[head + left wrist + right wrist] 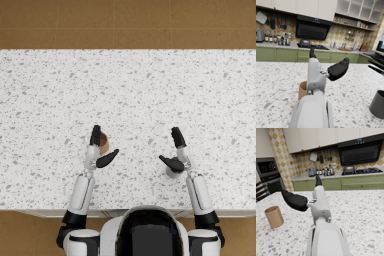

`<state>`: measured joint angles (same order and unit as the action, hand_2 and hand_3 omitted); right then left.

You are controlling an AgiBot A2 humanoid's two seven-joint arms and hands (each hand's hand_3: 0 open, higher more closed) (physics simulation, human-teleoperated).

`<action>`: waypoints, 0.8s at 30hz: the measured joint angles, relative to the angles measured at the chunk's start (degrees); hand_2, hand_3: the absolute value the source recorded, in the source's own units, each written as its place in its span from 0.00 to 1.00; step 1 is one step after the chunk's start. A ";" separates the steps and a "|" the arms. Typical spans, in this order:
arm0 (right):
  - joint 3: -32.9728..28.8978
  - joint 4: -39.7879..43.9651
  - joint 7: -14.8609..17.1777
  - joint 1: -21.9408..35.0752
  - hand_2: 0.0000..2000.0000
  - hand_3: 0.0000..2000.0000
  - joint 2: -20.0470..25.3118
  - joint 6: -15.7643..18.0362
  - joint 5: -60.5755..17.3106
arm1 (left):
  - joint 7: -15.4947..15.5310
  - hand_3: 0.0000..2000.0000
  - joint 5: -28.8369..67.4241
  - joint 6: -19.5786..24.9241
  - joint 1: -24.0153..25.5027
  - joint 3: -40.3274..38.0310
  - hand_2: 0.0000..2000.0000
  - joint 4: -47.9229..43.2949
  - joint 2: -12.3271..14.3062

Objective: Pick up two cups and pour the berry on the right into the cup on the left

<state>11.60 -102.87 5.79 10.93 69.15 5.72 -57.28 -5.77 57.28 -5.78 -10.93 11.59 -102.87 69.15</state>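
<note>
Near the front edge of the speckled white counter (130,90), the right hand (176,152) holds nothing, its fingers spread, thumb out over the grey cup (173,172). That cup stands upright just beside the wrist; whether they touch cannot be told, and its contents are hidden. A little farther from the front edge, the left hand (98,150) is likewise empty with fingers apart. The brown cup (103,142) stands upright just beside its fingers, well apart from the grey one.
</note>
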 measured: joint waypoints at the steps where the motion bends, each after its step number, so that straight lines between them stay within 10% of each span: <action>1: 0.00 0.00 0.00 0.00 0.00 0.00 0.00 0.00 0.00 | 0.00 0.00 0.00 0.00 0.00 0.00 0.00 0.00 0.00; 16: 0.00 0.00 0.00 0.00 0.00 0.00 0.00 0.00 0.00 | 1.63 0.00 0.00 1.63 0.10 0.51 0.00 0.32 0.11; 24: -4.58 -3.43 -5.38 -5.79 0.00 0.00 -0.87 -5.32 -3.55 | 5.48 0.00 3.55 5.49 3.59 -3.88 0.00 0.93 0.11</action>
<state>7.02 -106.31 0.40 5.14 68.28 0.40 -60.83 -0.29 60.83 -0.29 -7.34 7.72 -101.94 69.26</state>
